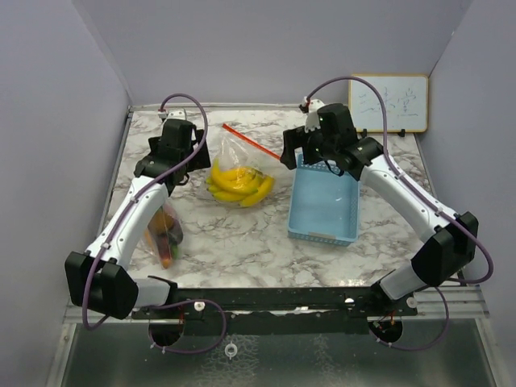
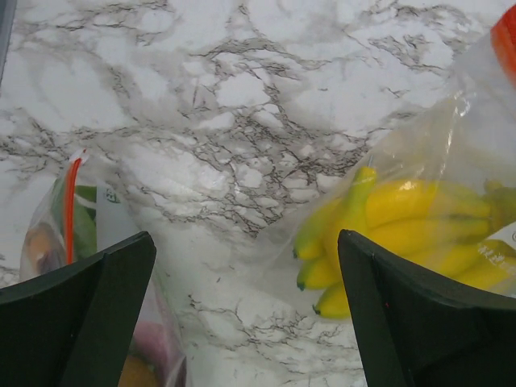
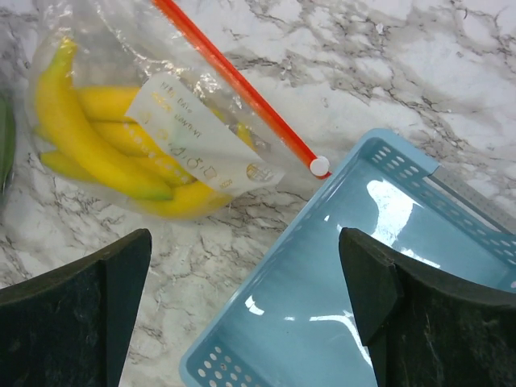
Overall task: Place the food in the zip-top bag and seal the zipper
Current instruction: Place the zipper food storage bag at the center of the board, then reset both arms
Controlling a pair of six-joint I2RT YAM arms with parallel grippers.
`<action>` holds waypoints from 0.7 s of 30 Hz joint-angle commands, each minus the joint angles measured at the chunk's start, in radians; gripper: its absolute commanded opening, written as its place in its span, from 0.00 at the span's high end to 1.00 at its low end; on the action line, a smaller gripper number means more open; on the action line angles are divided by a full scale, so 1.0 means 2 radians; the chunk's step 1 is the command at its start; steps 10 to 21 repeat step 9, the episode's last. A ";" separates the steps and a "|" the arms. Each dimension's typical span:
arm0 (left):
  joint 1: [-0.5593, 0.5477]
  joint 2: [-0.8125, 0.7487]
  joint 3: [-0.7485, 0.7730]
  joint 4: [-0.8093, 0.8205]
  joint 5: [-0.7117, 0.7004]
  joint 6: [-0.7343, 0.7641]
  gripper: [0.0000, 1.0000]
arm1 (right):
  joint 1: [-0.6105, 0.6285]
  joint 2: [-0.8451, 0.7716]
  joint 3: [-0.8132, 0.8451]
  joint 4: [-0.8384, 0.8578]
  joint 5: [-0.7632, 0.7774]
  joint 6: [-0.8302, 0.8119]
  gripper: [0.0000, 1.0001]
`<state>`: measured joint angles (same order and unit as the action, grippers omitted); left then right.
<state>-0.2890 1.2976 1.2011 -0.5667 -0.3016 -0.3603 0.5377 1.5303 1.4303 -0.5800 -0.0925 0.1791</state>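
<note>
A clear zip-top bag (image 1: 234, 157) lies in the middle of the marble table with yellow bananas (image 1: 239, 185) inside. Its red zipper strip (image 3: 242, 89) runs straight and ends at a white slider (image 3: 320, 166) by the basket corner. My left gripper (image 1: 192, 161) hovers open left of that bag, with the bananas (image 2: 403, 226) beside its right finger and bare marble between the fingers. My right gripper (image 3: 246, 306) is open over the basket's back-left corner, holding nothing. A second clear bag (image 1: 165, 234) with orange, green and dark food lies under my left arm.
A light-blue plastic basket (image 1: 325, 201), empty, stands right of the banana bag. A small whiteboard (image 1: 389, 102) leans at the back right. Grey walls close the table at the back and on both sides. The second bag's orange zipper (image 2: 71, 211) shows by my left finger.
</note>
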 commanded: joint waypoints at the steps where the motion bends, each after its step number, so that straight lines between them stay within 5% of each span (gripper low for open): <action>1: 0.001 -0.007 0.023 -0.020 -0.065 -0.037 0.01 | 0.000 -0.016 0.023 -0.010 0.033 0.009 0.00; 21: 0.001 0.003 0.044 -0.026 -0.057 -0.024 0.01 | 0.000 -0.025 0.022 -0.007 0.048 0.019 0.00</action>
